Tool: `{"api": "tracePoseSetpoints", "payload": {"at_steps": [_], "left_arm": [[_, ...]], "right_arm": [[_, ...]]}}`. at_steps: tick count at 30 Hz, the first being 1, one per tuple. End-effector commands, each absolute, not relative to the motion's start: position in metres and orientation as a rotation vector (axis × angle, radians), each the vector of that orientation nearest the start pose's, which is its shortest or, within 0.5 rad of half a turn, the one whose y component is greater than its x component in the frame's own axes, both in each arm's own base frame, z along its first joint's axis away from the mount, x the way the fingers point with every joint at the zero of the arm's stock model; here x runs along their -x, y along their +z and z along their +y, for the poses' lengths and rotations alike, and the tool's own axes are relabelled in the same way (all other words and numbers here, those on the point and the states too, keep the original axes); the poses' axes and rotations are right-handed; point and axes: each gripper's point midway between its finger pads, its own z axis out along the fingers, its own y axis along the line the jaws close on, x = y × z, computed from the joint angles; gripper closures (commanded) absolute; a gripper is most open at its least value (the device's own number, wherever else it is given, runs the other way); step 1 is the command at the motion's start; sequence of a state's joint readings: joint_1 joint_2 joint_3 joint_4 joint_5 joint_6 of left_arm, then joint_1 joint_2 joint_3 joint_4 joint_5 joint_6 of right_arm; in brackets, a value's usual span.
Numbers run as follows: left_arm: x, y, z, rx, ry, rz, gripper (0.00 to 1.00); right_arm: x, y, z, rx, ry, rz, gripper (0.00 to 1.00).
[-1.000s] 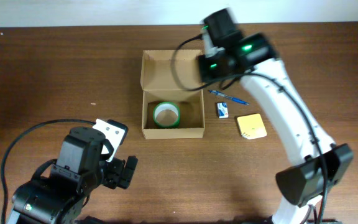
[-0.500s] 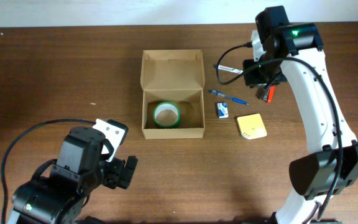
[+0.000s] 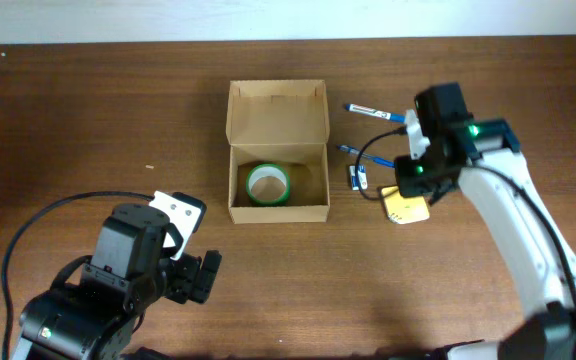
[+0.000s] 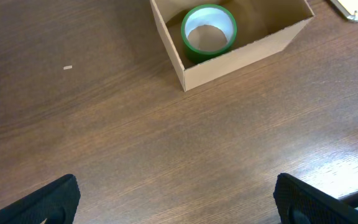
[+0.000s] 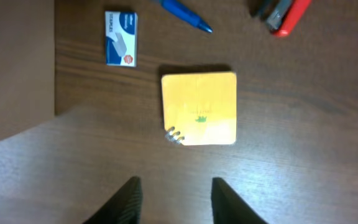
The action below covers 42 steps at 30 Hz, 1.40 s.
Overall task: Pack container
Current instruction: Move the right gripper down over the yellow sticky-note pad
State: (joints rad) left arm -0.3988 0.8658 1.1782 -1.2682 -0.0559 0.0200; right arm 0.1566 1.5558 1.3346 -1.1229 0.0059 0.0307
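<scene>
Right gripper [image 5: 176, 188]: fingers apart, empty, directly above the notepad [image 5: 199, 108]. The box [image 3: 278, 212] stands well to its left, holding only the tape roll [image 3: 267, 183]. Notepad, staples [image 5: 121, 46] and pens [image 3: 373, 110] lie outside, not yet packed. Left gripper [image 4: 176, 190]: fingers wide apart, empty, box ahead of it.

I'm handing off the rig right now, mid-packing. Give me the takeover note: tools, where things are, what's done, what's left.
Left tool: wide open, empty, high over bare table in front and to the left of the container.
Right tool: open, empty, hovering by the yellow sticky-note pad.
Done: green tape roll lies inside the open container.
Left: on the table to the right of the container are the white pen, blue pen, small blue-and-white box, the pad and a red-and-black item. The lid is not yet closed.
</scene>
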Motion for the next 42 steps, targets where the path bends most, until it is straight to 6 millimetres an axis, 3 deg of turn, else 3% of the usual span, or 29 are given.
{"api": "tracePoseSetpoints", "payload": {"at_steps": [1, 7, 12, 25, 31, 34, 38, 42], "left_arm": [[-0.194, 0.253, -0.072, -0.522, -0.087, 2.451, 0.0], [-0.194, 0.253, -0.072, -0.522, -0.087, 2.451, 0.0], [-0.194, 0.253, -0.072, -0.522, -0.087, 2.451, 0.0], [-0.194, 0.253, -0.072, -0.522, -0.087, 2.451, 0.0], [-0.194, 0.253, -0.072, -0.522, -0.087, 2.451, 0.0], [-0.194, 0.253, -0.072, -0.522, -0.087, 2.451, 0.0], [-0.194, 0.253, -0.072, -0.522, -0.087, 2.451, 0.0], [-0.194, 0.253, -0.072, -0.522, -0.087, 2.451, 0.0]], "right_arm": [[-0.307, 0.129, 0.043, 0.174, 0.001, 2.933, 0.57], [-0.318, 0.106, 0.042, 0.253, -0.021, 2.893, 0.19], [-0.327, 0.099, 0.037, 0.246, -0.077, 2.877, 0.0], [-0.333, 0.041, 0.031, 0.331, -0.149, 3.002, 0.01], [-0.331, 0.02, 0.018, 0.307, -0.084, 3.062, 0.01], [-0.332, 0.017, 0.009, 0.231, 0.015, 3.074, 0.01], [-0.335, 0.018, 0.016, 0.247, 0.22, 3.042, 0.01], [-0.334, 0.018, 0.021, 0.312, 0.23, 3.033, 0.01]]}}
